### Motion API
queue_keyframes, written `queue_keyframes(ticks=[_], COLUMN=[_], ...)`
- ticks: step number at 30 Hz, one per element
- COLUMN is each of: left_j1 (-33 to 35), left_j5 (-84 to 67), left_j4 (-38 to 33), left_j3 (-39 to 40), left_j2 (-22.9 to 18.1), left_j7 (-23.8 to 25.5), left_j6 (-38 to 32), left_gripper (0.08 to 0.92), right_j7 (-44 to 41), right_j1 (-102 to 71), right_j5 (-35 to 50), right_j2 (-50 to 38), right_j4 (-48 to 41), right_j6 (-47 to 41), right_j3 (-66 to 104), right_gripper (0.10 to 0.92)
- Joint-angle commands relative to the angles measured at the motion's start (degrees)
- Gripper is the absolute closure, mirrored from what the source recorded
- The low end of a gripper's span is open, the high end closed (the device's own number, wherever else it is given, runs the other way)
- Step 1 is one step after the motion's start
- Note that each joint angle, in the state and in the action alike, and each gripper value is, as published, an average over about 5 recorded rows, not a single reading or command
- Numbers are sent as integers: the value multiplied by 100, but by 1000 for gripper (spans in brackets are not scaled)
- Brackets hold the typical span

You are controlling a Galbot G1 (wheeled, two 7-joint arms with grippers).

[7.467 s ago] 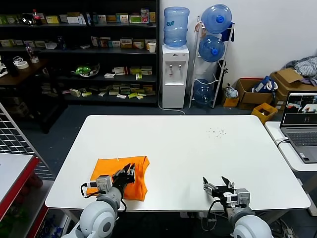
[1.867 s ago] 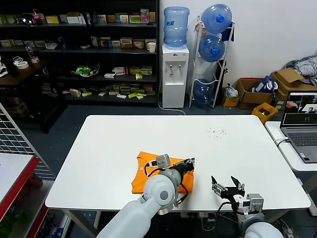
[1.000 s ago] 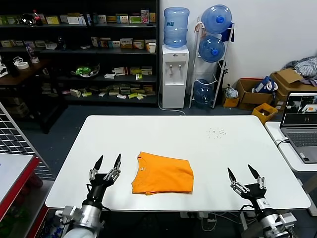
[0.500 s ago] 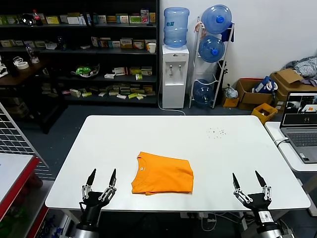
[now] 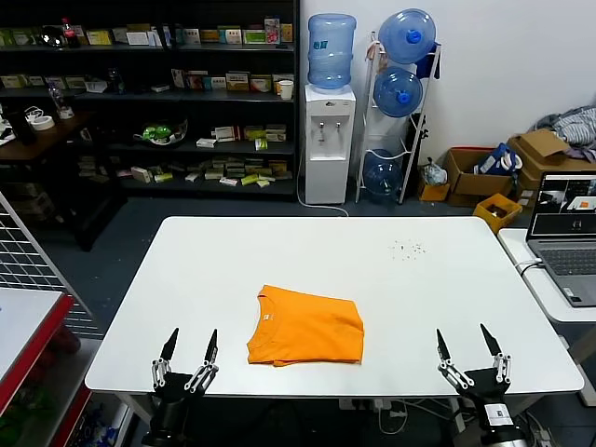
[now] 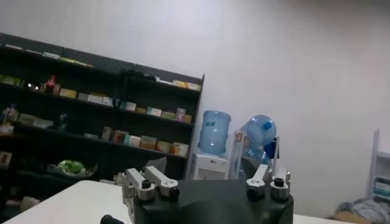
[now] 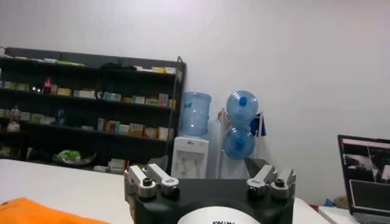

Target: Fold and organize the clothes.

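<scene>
Two grippers: left gripper [image 5: 187, 358] and right gripper [image 5: 472, 352] sit slightly lower at the near bench [image 5: 419, 279] edge than half a second ago.
Fingers: both pairs spread wide, pointing up, holding nothing.
Shirt [image 5: 305, 326]: unmoved; folded flat near the bench's near-middle, collar on its left.
Shirt vs fingers: between the two grippers, well apart from both, closer to the left.
Hidden: arms cut off below the frame; the right wrist view catches only an orange corner.

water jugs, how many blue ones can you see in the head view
4: one jug on the dispenser; three in the rack beside it, top, middle, bottom. More may be hidden.
</scene>
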Motion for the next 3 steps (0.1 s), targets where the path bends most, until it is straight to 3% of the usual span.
queue_keyframes(ticks=[1, 3], left_j1=[68, 65], left_j5=[101, 108], left_j4=[15, 15], left_j3=[-59, -62], left_j2=[-59, -57], left_j7=[70, 67], left_j6=[-96, -96], left_gripper=[177, 177], right_j7=[-68, -65], right_j1=[-31, -31], right_j5=[-116, -118], right_j2=[123, 122], right_j4=[8, 6], right_j6=[91, 87], right_j3=[34, 33], right_gripper=[203, 203])
